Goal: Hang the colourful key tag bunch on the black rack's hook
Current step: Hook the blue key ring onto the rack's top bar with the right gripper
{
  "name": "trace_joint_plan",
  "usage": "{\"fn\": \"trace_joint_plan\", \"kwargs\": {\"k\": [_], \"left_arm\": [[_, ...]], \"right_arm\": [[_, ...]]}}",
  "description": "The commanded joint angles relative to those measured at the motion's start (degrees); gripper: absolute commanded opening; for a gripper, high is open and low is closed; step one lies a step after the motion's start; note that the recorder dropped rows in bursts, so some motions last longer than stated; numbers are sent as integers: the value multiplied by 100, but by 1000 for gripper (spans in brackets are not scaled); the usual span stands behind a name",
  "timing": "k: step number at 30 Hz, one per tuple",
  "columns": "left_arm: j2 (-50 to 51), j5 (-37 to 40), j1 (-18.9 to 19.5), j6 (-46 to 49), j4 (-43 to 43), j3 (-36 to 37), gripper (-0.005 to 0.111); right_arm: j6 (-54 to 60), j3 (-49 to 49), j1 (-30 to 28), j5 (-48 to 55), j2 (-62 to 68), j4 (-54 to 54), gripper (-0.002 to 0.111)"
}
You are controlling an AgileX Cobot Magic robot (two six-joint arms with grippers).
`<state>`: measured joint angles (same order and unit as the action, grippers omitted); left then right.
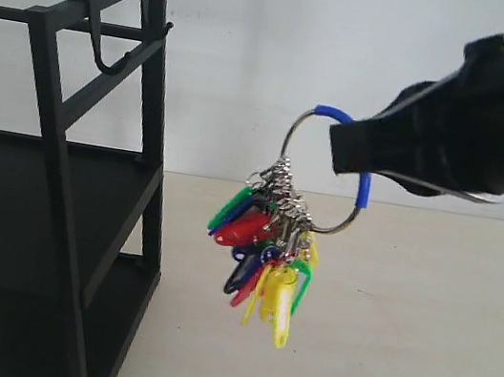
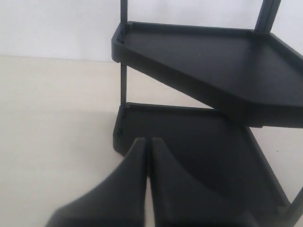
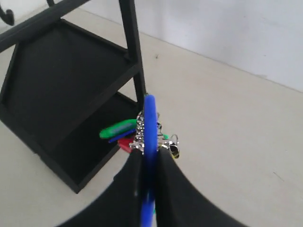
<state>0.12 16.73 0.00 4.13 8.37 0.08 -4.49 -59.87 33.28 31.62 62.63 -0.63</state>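
The colourful key tag bunch (image 1: 271,250) hangs in the air right of the black rack (image 1: 53,165), its tags dangling from the silver ring. My right gripper (image 1: 345,156) is shut on the ring's blue sleeve (image 3: 149,123), seen edge-on between the fingers in the right wrist view. The hook (image 1: 102,43) hangs from the rack's top bar, well left of and above the bunch, with nothing on it. My left gripper (image 2: 147,142) is shut and holds nothing; it points at the rack's lower shelf (image 2: 199,146).
The rack stands on a beige tabletop (image 1: 399,349) before a white wall. Its upper shelf (image 2: 213,56) juts out above the lower one in the left wrist view. A rack upright (image 3: 132,47) stands close ahead of the held ring.
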Motion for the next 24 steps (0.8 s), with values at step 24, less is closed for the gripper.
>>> {"fn": "trace_joint_plan", "kwargs": {"k": [24], "left_arm": [[-12, -43, -4, 20, -28, -8, 4]], "right_arm": [[-469, -2935, 922, 457, 2328, -482, 0]]}}
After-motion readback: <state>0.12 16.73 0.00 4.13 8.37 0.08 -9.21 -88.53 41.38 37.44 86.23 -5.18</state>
